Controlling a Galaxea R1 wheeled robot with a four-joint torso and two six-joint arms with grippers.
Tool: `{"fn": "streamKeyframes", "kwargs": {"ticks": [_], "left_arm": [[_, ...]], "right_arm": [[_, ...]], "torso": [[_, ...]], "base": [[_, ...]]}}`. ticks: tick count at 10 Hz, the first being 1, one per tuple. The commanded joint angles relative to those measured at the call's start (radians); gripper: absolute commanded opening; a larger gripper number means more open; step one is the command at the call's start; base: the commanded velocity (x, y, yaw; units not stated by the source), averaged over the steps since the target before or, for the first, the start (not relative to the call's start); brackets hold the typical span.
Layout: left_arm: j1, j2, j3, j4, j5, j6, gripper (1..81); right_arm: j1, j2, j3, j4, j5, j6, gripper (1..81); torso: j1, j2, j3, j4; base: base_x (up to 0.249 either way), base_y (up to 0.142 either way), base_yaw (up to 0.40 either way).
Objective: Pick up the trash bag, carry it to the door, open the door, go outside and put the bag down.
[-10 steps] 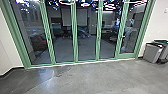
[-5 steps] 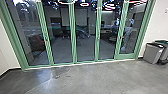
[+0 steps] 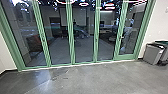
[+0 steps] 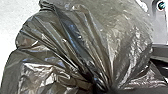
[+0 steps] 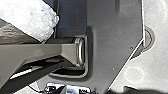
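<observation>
Trash bag (image 4: 75,40) gripped by left gripper (image 4: 101,88), lower centre | right gripper: state cannot be told | glass doors (image 3: 96,40) seen, upper frame

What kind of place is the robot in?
Probably an office building, near a glass wall: there are tall glass panels in green frames, a smooth grey floor, and a grey bin by the white wall.

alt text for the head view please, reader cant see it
A row of closed, green-framed glass doors stands beyond a grey floor, a dim room showing in the glass. At the picture's right, a grey bin stands by a white wall.
</observation>
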Motion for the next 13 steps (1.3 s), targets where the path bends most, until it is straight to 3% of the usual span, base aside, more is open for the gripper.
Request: {"fn": "streamKeyframes", "kwargs": {"ticks": [1, 13], "left_arm": [[-0.051, -0.005, 0.000, 0.004, 0.073, 0.007, 1.0], [-0.051, 0.001, 0.001, 0.005, 0.074, 0.007, 1.0]], "right_arm": [[0.041, 0.006, 0.005, -0.004, -0.065, -0.003, 81.1], [0.039, 0.007, 0.000, -0.007, -0.065, -0.003, 81.1]], "torso": [[0.000, 0.000, 0.000, 0.000], [0.000, 0.000, 0.000, 0.000]], "base": [[0.141, -0.103, 0.000], [0.141, -0.106, 0.000]]}}
